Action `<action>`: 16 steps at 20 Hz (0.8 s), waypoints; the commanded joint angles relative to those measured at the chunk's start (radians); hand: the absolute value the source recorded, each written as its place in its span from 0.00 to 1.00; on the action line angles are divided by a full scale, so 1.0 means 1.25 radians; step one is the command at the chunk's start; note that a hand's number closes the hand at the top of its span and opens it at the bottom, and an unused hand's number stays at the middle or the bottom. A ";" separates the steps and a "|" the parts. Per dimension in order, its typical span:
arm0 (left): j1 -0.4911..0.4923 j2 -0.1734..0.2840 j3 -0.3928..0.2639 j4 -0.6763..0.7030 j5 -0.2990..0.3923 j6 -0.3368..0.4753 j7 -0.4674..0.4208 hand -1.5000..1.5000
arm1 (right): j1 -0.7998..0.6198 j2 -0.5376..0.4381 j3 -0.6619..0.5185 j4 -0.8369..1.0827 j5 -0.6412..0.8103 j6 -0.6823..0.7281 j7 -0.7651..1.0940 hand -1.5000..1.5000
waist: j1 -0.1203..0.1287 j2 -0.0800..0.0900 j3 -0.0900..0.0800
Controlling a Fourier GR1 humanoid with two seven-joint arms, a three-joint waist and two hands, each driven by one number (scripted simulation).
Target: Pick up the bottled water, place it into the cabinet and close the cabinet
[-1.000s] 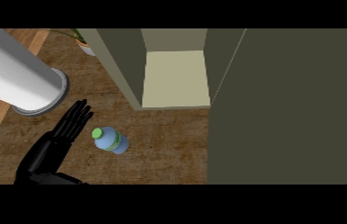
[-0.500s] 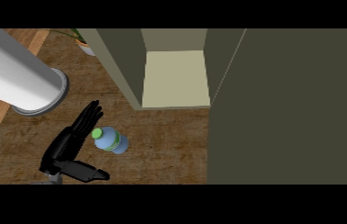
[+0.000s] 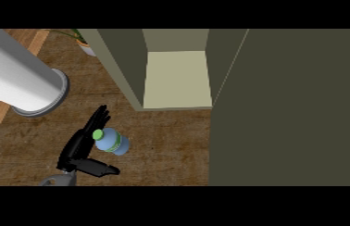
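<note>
The bottled water stands upright on the wooden tabletop, green cap up, a little in front of the open cabinet and off toward its left side. The left robot hand sits right against the bottle's left flank, fingers straight and stretched forward along it, thumb jutting out low toward the near side. That leaves the hand wide, not yet curled round anything; I'd say it is lining up so the bottle ends between fingers and thumb before closing. The right robot hand is nowhere to be seen.

The cabinet's pale shelf floor lies bare and reachable, its door swung out toward us on the right, filling that side of the view. That makes sense: the opening has to stay free until the bottle goes in, and the door is the last thing to deal with. A large white cylinder lies at the left, near the hand, and a potted plant peeks behind it; both look worth steering clear of on the lift.
</note>
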 commanded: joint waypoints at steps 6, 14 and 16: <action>-0.079 0.002 0.030 0.253 0.018 -0.107 -0.157 0.00 | 0.061 -0.012 -0.036 -0.123 -0.151 -0.013 0.024 0.00 | -0.002 0.003 -0.001; -0.137 -0.060 0.032 0.337 0.031 -0.135 -0.212 1.00 | 0.159 -0.013 -0.038 -0.161 -0.155 0.036 -0.018 0.00 | -0.011 -0.003 0.000; -0.154 -0.044 0.046 0.373 0.057 -0.200 -0.220 1.00 | 0.081 -0.022 -0.024 -0.138 -0.138 -0.028 0.012 0.00 | 0.008 0.002 0.000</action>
